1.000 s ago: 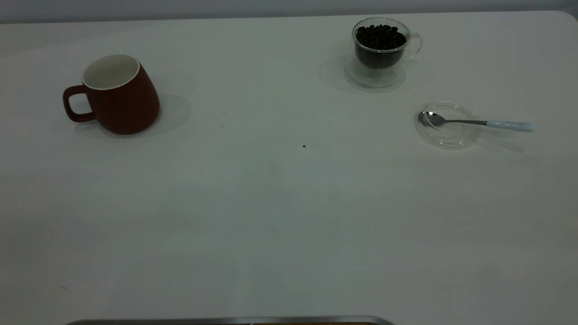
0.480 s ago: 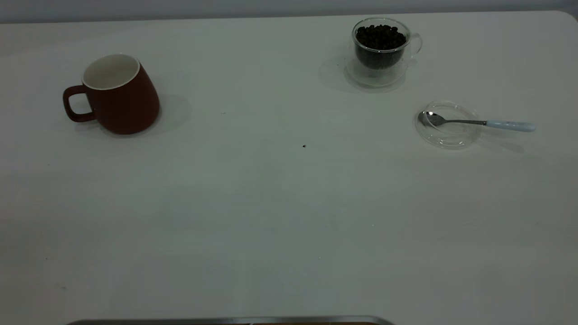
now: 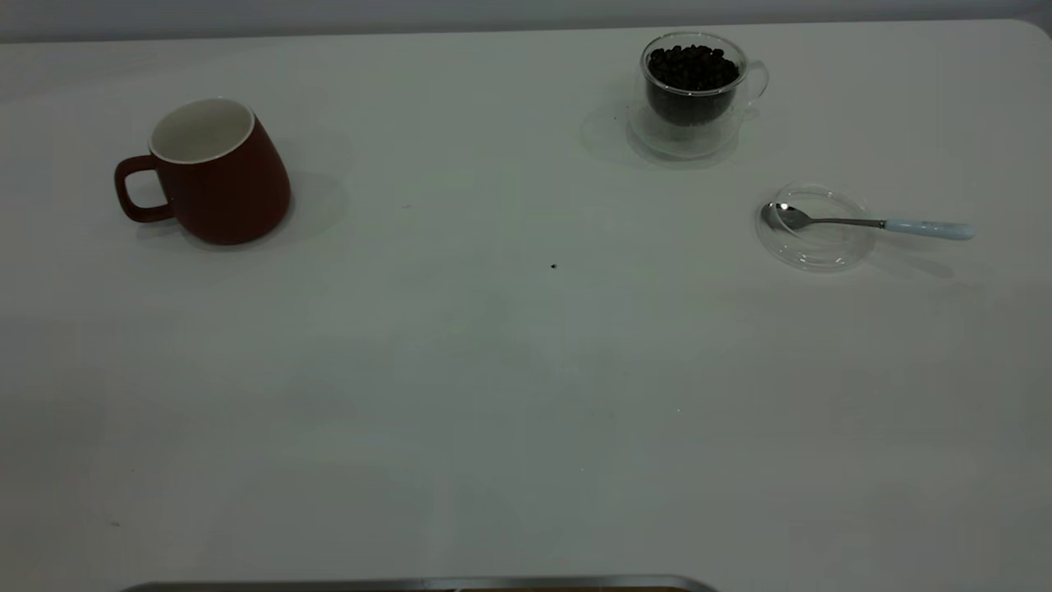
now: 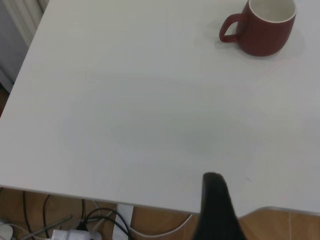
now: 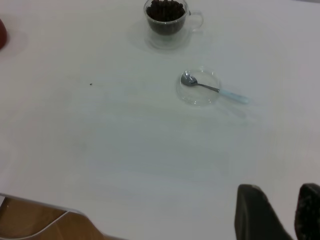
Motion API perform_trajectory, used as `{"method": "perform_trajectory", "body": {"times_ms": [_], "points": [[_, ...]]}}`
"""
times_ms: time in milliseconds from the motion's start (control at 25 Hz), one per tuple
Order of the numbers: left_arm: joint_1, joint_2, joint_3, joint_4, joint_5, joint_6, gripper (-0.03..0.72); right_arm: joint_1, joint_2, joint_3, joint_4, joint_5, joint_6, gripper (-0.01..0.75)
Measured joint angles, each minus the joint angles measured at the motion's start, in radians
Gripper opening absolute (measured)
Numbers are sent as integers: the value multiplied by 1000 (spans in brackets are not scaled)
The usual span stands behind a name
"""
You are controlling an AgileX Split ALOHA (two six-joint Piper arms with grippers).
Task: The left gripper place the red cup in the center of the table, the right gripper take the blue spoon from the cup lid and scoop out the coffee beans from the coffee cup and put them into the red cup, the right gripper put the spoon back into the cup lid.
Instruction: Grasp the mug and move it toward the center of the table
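Exterior view shows no arm yet over the large white table [image 3: 493, 395]; the dark red ceramic mug, the red cup [image 3: 220, 177], stands upright at the left, loop handle pointing left, well apart from the centre; judged, the first step has not begun; next the left gripper [image 4: 216, 210], high above the table with only one finger showing so its opening cannot be told, must reach the mug; the right gripper [image 5: 280, 212] hangs empty, fingers apart; the pale-blue-handled steel spoon [image 3: 871, 222] lies across the clear glass lid [image 3: 814, 247], handle pointing right, long axis left-right; the clear glass cup [image 3: 694, 86] holds dark coffee beans [image 3: 693, 66].
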Motion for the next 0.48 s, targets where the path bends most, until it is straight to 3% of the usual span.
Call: {"method": "perform_trajectory", "body": {"times_ms": [280,480], "points": [[0,7,-1,0,2,1,577,0,0,0,0,0,0,239],[0,191,-69,6,7,18,577,0,0,0,0,0,0,239]]}}
